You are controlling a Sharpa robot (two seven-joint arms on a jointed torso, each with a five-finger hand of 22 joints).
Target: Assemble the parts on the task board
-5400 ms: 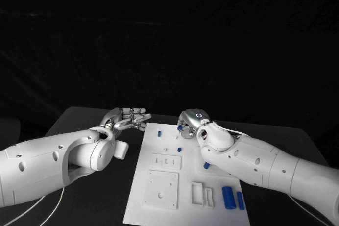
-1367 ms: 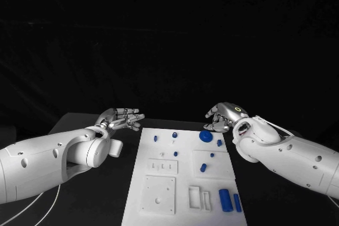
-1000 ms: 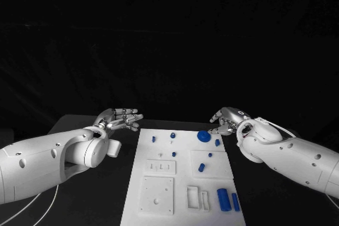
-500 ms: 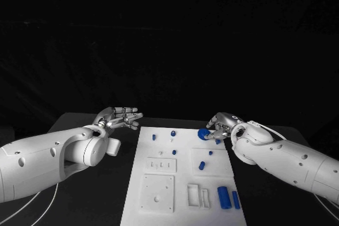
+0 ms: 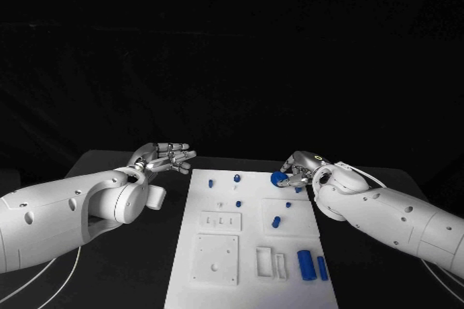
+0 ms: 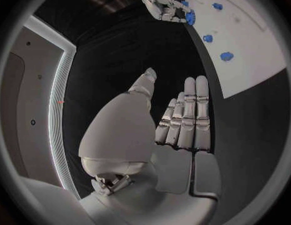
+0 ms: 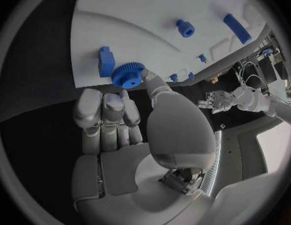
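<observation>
One blue gear (image 5: 278, 178) with fine teeth is pinched by the right robot hand (image 5: 300, 169) at the far right part of the white board (image 5: 222, 272), which lies flat on the black tabletop (image 5: 116, 255). I judge the step is placing this gear; next it must be lowered straight onto its seat, which I cannot see. The left robot hand (image 5: 166, 157) hovers beside the board, fingers straight and holding nothing. Other blue parts look smooth plastic.

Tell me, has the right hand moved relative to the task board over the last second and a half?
Yes. The right hand has come to the blue gear at the task board far right corner.
</observation>
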